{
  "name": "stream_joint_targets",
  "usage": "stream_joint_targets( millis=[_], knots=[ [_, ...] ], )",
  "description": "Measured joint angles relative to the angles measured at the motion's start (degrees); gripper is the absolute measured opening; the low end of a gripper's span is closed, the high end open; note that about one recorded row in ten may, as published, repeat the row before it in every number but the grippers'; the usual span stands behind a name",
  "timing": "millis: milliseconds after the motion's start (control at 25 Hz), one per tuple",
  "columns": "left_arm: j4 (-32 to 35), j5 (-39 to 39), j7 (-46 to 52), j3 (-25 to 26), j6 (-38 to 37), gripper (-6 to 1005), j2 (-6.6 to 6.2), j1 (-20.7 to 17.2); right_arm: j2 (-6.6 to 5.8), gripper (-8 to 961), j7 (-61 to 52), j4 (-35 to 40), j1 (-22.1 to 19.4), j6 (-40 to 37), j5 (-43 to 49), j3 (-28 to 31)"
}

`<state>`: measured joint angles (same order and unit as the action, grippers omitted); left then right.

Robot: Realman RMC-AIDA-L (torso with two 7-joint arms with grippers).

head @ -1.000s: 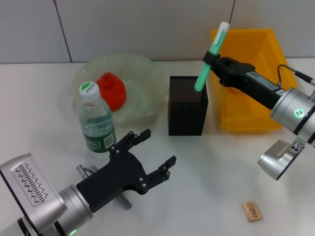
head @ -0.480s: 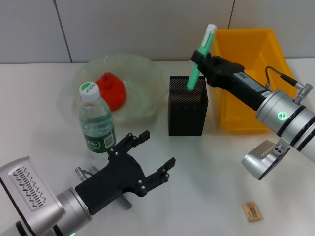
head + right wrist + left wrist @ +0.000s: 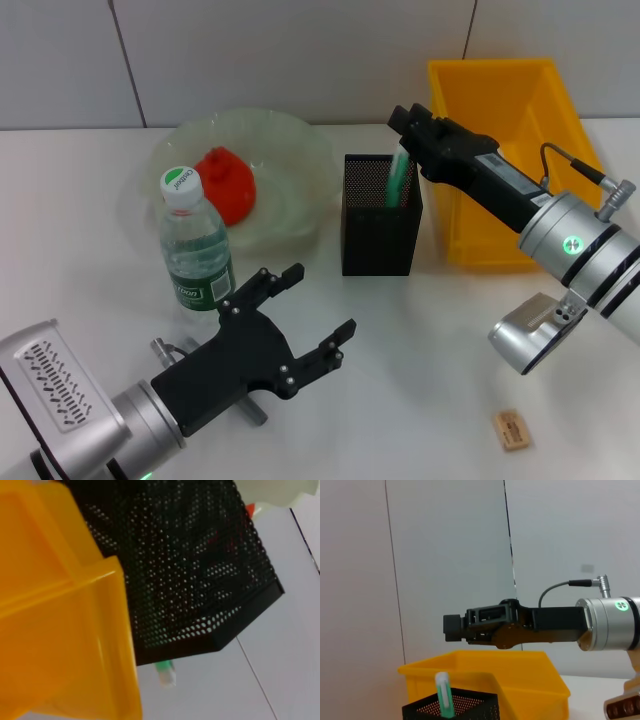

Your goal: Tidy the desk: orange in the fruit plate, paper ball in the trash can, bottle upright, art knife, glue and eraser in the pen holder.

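Pen holder (image 3: 379,232): black perforated mesh. Inside it, glue (image 3: 397,180): green, white tip. Beside pen holder, trash can (image 3: 505,120): yellow. Orange (image 3: 226,185): red-orange. Eraser (image 3: 512,430): tan.

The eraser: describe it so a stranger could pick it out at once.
Start at the yellow bin on the robot's right and come toward the table's near edge. The eraser lies there alone, a small tan block, flat on the white top, away from the black mesh pen holder.

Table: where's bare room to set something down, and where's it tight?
Open table lies between the pen holder, the left gripper and the eraser, and again at the far left beside the plate. It is crowded where the bottle stands against the plate and where the right gripper sits over the holder beside the yellow bin.
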<state>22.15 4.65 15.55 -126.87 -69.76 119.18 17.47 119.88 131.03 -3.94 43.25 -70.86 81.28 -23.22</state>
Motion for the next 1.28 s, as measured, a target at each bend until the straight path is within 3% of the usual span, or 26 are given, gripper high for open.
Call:
stream_joint_targets(
  millis=[160,400,520,560,640,680,760,880,920,1280],
  knots=[
    [0.0,-0.1,0.0,0.3,-0.1,811,0.0,0.1,0.0,283,-4.8,-0.3,0.4,-2.0,-0.1,0.8],
    [0.6,-0.7,0.4,0.4,-0.6,811,0.0,0.3,-0.18,284,-24.7,-0.3,2.8,-10.3,-0.1,6.3],
    [0.8,-1.3,1.1,0.6,-1.0,811,0.0,0.6,-0.15,284,-39.0,-3.8,4.8,-19.3,-0.1,17.1],
    [0.8,-1.6,1.5,0.7,-1.0,811,0.0,0.7,-0.15,284,-39.0,-3.8,4.8,-19.3,-0.1,17.1],
    [0.8,-2.4,2.1,1.0,-1.0,811,0.0,1.0,-0.23,284,-47.0,-5.5,5.1,-24.4,-0.1,22.5],
    [0.7,-3.0,2.3,1.1,-1.0,810,0.0,1.2,-0.24,284,-56.4,-6.2,4.8,-28.5,-0.1,26.6],
    [0.7,-3.3,2.3,1.1,-1.0,810,0.01,1.4,-0.24,284,-61.0,-6.6,4.4,-29.9,-0.1,28.5],
    [0.6,-3.5,2.3,1.1,-1.0,811,0.01,1.5,-0.32,285,-80.0,-8.5,2.0,-31.5,0.0,32.2],
    [0.6,-3.6,2.3,1.1,-1.0,811,0.0,1.5,-0.32,285,-80.0,-8.5,2.0,-31.5,0.0,32.2],
    [0.7,-3.7,2.4,1.1,-0.9,811,0.0,1.6,-0.68,287,-131.3,-3.8,-2.5,-25.5,1.2,32.1]
  ],
)
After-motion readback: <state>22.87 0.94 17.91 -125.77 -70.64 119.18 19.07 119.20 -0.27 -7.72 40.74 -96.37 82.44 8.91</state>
